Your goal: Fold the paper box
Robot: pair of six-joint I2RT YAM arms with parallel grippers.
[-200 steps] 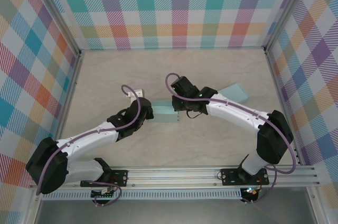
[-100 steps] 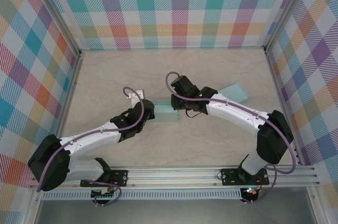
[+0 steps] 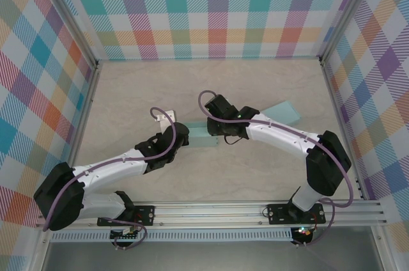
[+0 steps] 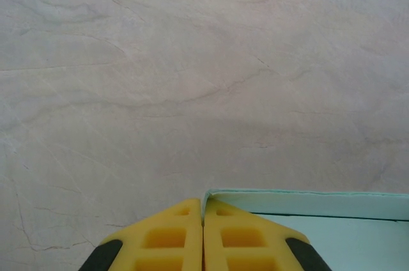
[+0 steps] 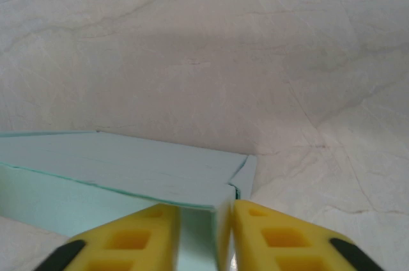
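Mint paper box [image 3: 199, 137], thin matte panels, on veined beige tabletop [image 3: 255, 169], yellow left fingers [image 4: 169, 240] pinched on its wall edge, right fingers [image 5: 271, 239] straddling a folded corner

Bright, even, diffuse light falls from above. The top view is sharp; the arms [image 3: 281, 133] throw only faint, soft shadows on the table [image 3: 128, 92], and the walls [image 3: 211, 9] splay outward towards the edges. In both wrist views a broad, soft shadow band crosses the table beyond the box [image 4: 332, 220]. The near left fingers [image 4: 167, 245] and right fingers [image 5: 281, 239] look slightly blurred.
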